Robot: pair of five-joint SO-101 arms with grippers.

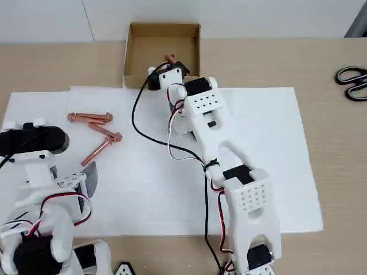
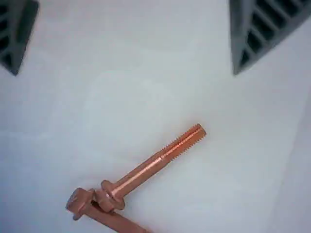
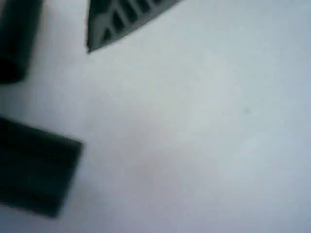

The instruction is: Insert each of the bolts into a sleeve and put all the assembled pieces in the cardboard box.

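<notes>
Four copper bolts lie on the white sheet at the left: two side by side farthest back, one [image 1: 106,132] in the middle and one [image 1: 95,153] nearest. My left gripper [image 1: 86,177] hangs open just in front of the nearest bolt [image 2: 160,156], which lies below and between its dark fingers [image 2: 262,34]; the head of a second bolt [image 2: 77,206] touches it. The left gripper [image 2: 125,73] holds nothing. My right gripper [image 1: 171,64] is stretched out to the front edge of the cardboard box [image 1: 137,51]. A copper piece [image 1: 170,58] shows at its tip, over the box.
The white paper sheet [image 1: 264,149] covers the middle of the wooden table. Black scissors [image 1: 351,83] lie at the far right. The right arm's black cable [image 1: 140,129] loops across the sheet between the bolts and that arm.
</notes>
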